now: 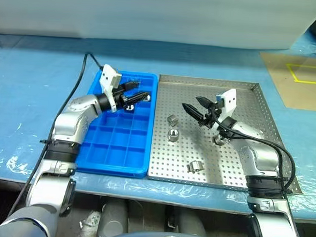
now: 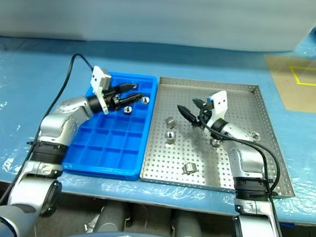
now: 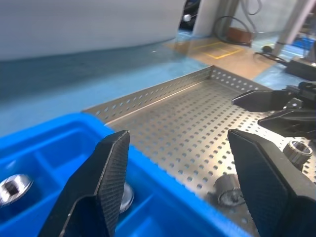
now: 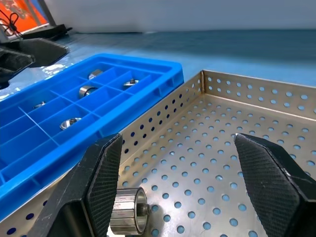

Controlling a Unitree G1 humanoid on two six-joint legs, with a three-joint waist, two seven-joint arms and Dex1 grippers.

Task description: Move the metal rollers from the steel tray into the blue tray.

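Blue plastic sheeting covers the table on which two trays are set side by side, touching along their long edges. At the table's far right corner a brown board marked with yellow lines is laid.

On the left, the blue tray is seen with its grid of small compartments. A few metal rollers lie in the compartments near its far edge; the near rows hold nothing. Over that far edge the left gripper is held, pointing towards the steel tray, its two black fingers spread apart with nothing between them.

On the right, the steel tray is seen with its perforated floor and low rims. Several rollers are scattered on it: two near its left edge at mid-depth, one towards its near edge, and one beside the right arm near the tray's middle. Above the middle of this tray the right gripper is held, pointing towards the blue tray, its fingers wide apart and carrying nothing.
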